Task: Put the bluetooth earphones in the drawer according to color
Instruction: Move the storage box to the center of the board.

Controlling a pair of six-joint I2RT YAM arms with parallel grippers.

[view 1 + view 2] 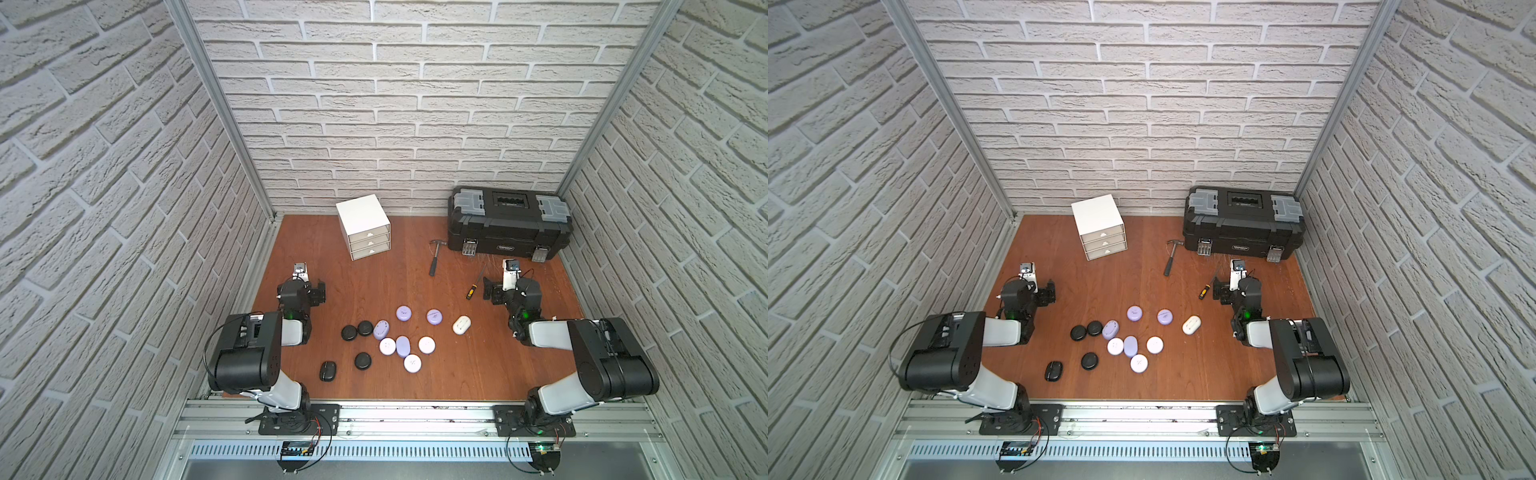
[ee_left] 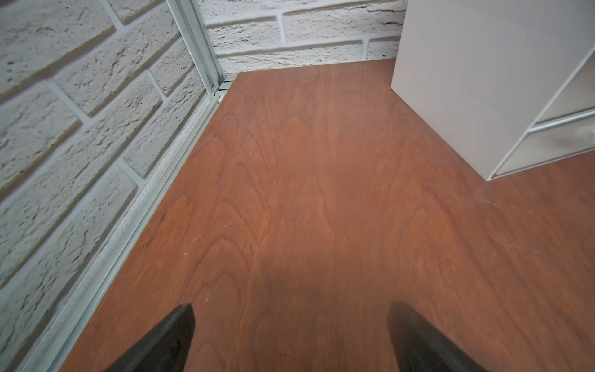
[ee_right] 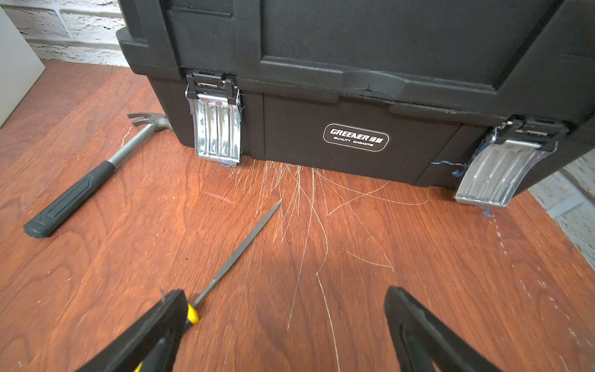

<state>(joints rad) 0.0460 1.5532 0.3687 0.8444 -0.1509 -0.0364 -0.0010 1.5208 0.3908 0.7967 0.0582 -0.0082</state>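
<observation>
- The left gripper (image 1: pixel 319 293) hung at the left of both top views, jaws spread wide with nothing in them; its wrist view showed only bare table (image 2: pixel 306 193) ahead, so I judged it parked for a first reach
- Four black cases (image 1: pixel 349 332) lay lower left of centre: two round ones touching, a third below them, and a squarish case (image 1: pixel 328 371) lowest, its long axis running up-down the frame
- The drawer (image 1: pixel 365 228) stood upper left of centre by the back wall, front turned toward the lower right, all three trays shut; one likely had to be pulled out before any case went in
- Lavender cases (image 1: pixel 403 313) sat mid-frame: two round ones apart at the top, a leaning oval (image 1: pixel 381 329) just beside a black case with its axis running lower left to upper right, and an upright oval (image 1: pixel 402 346) between two white rounds
- White cases (image 1: pixel 427 345): three round ones close about that oval, and a white oval (image 1: pixel 461 324) apart at the right, axis lower left to upper right; with colours mixed, nothing looked sorted
- A hammer (image 1: pixel 435 257) and a yellow-handled tool (image 1: pixel 473 286) lay right of centre, clutter in my judgement
- The right gripper (image 1: pixel 491 293) faced the toolbox (image 3: pixel 354 80), jaws wide and empty, the tool's handle just beside one finger
</observation>
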